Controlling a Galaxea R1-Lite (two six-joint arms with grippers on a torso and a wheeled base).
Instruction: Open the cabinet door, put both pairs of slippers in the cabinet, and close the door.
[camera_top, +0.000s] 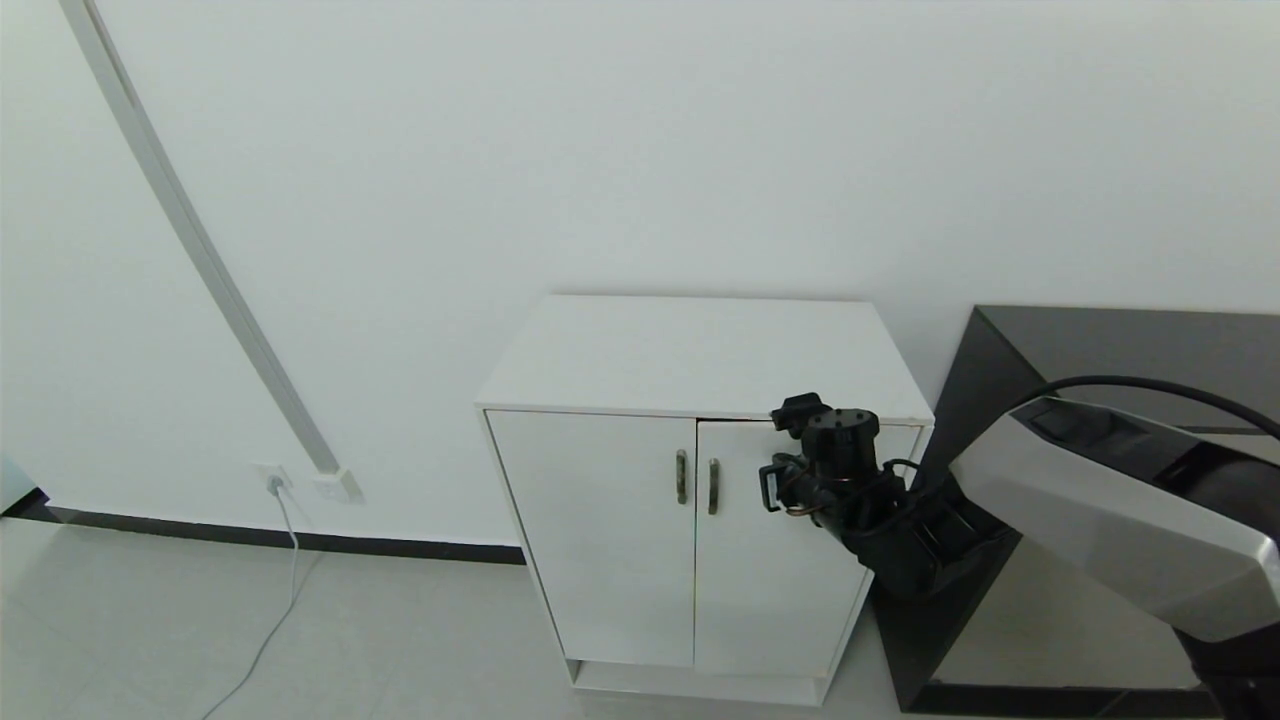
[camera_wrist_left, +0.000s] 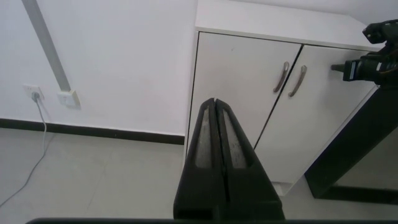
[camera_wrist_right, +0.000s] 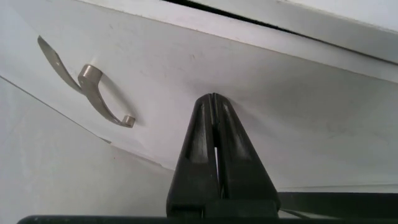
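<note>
A: Where does your cabinet (camera_top: 700, 350) stand?

B: White cabinet, on the floor (camera_top: 150, 620), back against the wall (camera_top: 600, 150). A black stand (camera_top: 1100, 350) sits just beside its right side. The left door (camera_top: 600, 530) lies flush. The right door (camera_top: 770, 590) shows a thin dark gap under the cabinet top. You cannot tell from these views whether it is ajar.

A: And the handles?

B: Two metal handles, upright, near each other either side of the centre seam. The left handle (camera_top: 681, 477) is on the left door and the right handle (camera_top: 713, 486) on the right door, both in the upper half.

A: Your right gripper (camera_wrist_right: 213, 99), how far open?

B: Fingers pressed together, with only a hairline slit between them, and nothing held. The tips point at the face of the right door, near its top edge, on the hinge side of the right handle and apart from it. The tips are at the panel, but contact itself cannot be confirmed.

A: Your left gripper (camera_wrist_left: 215, 101)?

B: Also closed, pads flat against each other, empty. It hangs in the air well apart from the cabinet, pointing toward the front left corner and touching nothing.
</note>
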